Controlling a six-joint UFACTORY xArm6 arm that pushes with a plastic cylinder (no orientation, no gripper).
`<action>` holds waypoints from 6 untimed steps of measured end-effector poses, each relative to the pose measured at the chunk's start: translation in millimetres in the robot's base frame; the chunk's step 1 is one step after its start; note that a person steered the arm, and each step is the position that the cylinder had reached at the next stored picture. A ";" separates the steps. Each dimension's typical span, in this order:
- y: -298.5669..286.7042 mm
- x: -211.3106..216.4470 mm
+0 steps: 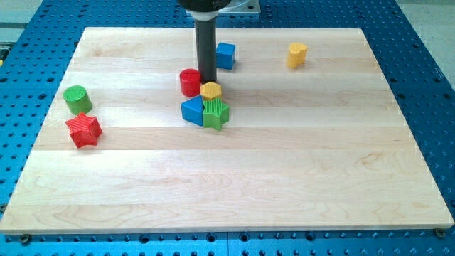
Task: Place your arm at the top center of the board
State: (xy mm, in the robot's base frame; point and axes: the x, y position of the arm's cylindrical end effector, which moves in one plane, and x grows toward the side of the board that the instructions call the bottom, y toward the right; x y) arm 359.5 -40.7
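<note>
Landmark: I'm placing everything off the yellow hexagon block (pixel 211 90), which sits a bit above the middle of the wooden board (pixel 284 178).
My tip (pixel 207 80): comes down right at the yellow hexagon's upper-left edge, squeezed between it and the red cylinder (pixel 190 82) (whether it's actually touching either, I can't tell from here).
Tool state: it's a plain dark rod, no jaws, holding nothing.
Cluster: the blue block (pixel 192 110) and the green star-ish block (pixel 215 113) sit just below the yellow hexagon, bunched up against each other.
Blue cube (pixel 225 55): just above the hexagon, slightly to the view's right.
Yellow heart (pixel 297 54): well off to the upper right of it.
Green cylinder (pixel 77 99) and red star (pixel 84 130): far to the hexagon's left, near the board's edge.
</note>
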 end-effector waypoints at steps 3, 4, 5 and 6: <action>-52.1 -3.7; -28.5 -8.6; -38.9 -61.8; -74.9 -120.0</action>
